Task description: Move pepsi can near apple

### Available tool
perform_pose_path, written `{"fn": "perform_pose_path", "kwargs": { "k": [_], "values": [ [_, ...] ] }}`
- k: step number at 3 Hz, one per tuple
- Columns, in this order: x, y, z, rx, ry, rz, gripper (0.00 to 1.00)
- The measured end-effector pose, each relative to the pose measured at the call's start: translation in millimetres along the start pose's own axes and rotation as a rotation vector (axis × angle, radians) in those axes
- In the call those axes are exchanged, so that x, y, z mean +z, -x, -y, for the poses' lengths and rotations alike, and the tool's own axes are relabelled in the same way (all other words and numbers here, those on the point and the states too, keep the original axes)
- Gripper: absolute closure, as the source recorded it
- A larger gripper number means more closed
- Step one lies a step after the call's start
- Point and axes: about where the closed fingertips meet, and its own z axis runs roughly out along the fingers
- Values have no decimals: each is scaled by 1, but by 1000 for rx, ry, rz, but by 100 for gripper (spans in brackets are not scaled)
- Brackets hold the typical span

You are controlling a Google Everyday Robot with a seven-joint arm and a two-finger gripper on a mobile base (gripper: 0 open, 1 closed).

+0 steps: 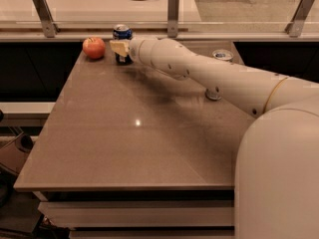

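The pepsi can (122, 33) stands upright at the far edge of the brown table (124, 133), blue with a silver top. The apple (93, 47), red-orange and round, sits on the table just left of the can, a small gap apart. My gripper (119, 49) is at the can, its cream-coloured tip covering the can's lower front. The white arm (209, 73) reaches to it from the lower right. The can's lower body is mostly hidden by the gripper.
A second can (222, 55) with a silver top stands at the table's far right, partly behind the arm. A rail with metal posts (173, 9) and a glass pane runs along the far edge. The table drops off at the left and front.
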Motion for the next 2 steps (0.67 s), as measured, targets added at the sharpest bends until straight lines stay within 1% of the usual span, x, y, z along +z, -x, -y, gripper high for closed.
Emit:
{"fn": "perform_pose_path", "kwargs": {
  "k": [1, 2],
  "values": [
    [0, 0, 0, 0, 0, 0, 14],
    [1, 0, -2, 0, 3, -1, 0]
  ]
}}
